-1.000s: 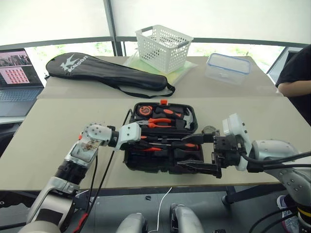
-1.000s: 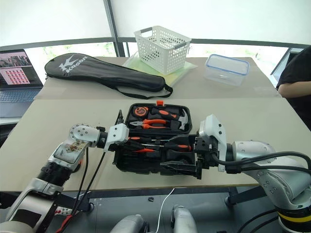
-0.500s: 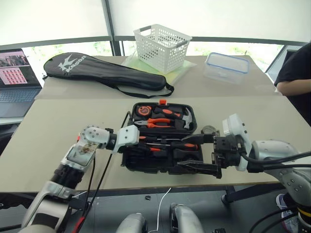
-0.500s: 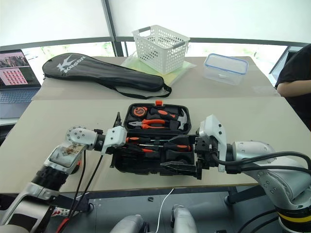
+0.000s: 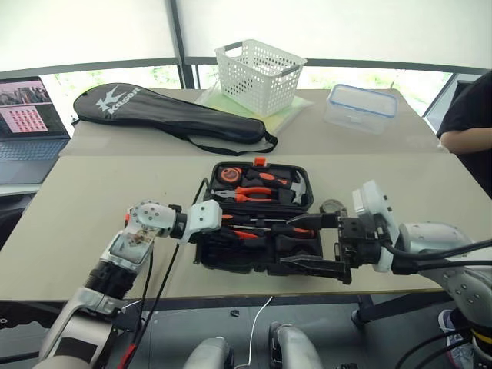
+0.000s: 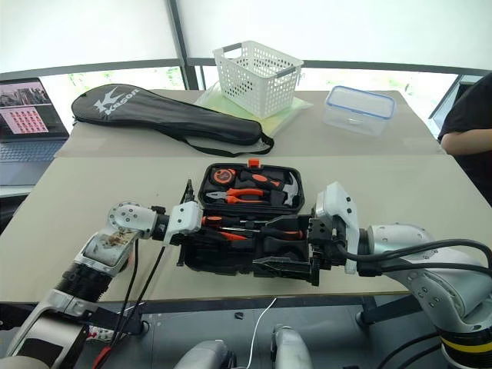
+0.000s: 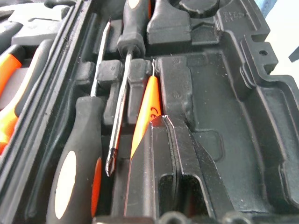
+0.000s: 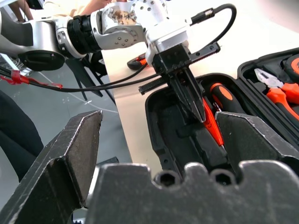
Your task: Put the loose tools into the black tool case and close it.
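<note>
My right hand (image 5: 311, 244) fingers spread wide, empty, at the near right edge of the black tool case (image 5: 257, 231) lying open on the table (image 5: 100, 200); my left hand (image 8: 191, 100) pressed together inside it on the slim orange tester screwdriver (image 7: 145, 109); screwdrivers (image 5: 288, 228) slotted beside

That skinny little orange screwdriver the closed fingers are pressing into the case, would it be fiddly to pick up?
Probably. The tester screwdriver looks slim and smooth, so it would likely be light and slippery. Its rounded body might roll on the table, though here a moulded slot of the tool case cradles it. The left gripper, shut, rests on it.
</note>
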